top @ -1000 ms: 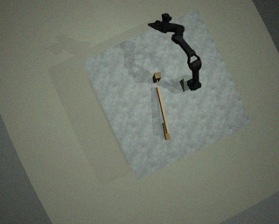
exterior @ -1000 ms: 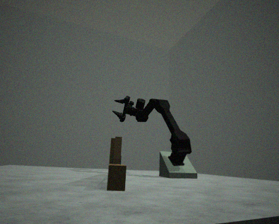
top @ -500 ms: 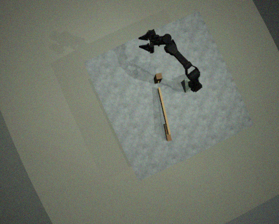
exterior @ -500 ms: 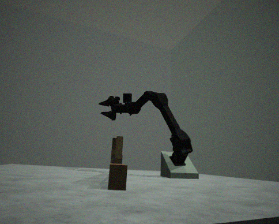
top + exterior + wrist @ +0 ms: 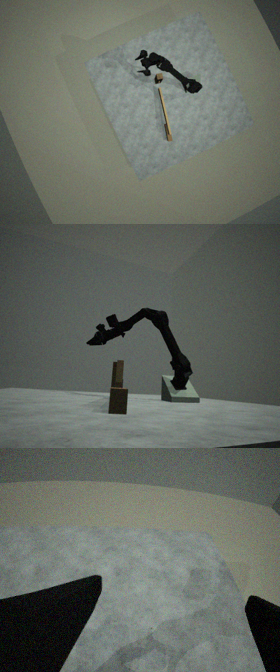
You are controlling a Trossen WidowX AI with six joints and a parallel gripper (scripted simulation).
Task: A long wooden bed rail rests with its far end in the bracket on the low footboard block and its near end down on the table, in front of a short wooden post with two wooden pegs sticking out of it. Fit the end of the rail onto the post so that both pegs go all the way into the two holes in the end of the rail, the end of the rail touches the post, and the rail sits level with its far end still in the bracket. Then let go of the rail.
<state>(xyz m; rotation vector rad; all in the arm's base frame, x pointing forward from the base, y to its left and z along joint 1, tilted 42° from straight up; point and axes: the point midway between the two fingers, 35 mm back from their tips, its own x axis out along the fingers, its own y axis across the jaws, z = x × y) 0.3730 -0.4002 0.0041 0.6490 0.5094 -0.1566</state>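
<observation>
The long pale rail [image 5: 164, 107] [image 5: 120, 372] runs from the low footboard block [image 5: 169, 138] [image 5: 118, 400] towards the short post [image 5: 159, 77]. Its far end is at the bracket [image 5: 165, 130] [image 5: 114, 374]. Its near end stops just short of the post, with a small gap; the overhead view does not show its height. A small peg tip [image 5: 159, 82] shows on the post's side facing the rail; the holes are not visible. My gripper [image 5: 137, 66] [image 5: 88, 343] [image 5: 176, 594] is open and empty, high in the air beyond the post, left of it in the top view.
The arm's base stands on a pale green wedge [image 5: 185, 395] to the right of the rail and post. The arm arches above the mottled grey table top [image 5: 202, 115] [image 5: 220, 420] [image 5: 145, 548]. The wrist view shows a table corner and the tan floor [image 5: 125, 505] beyond.
</observation>
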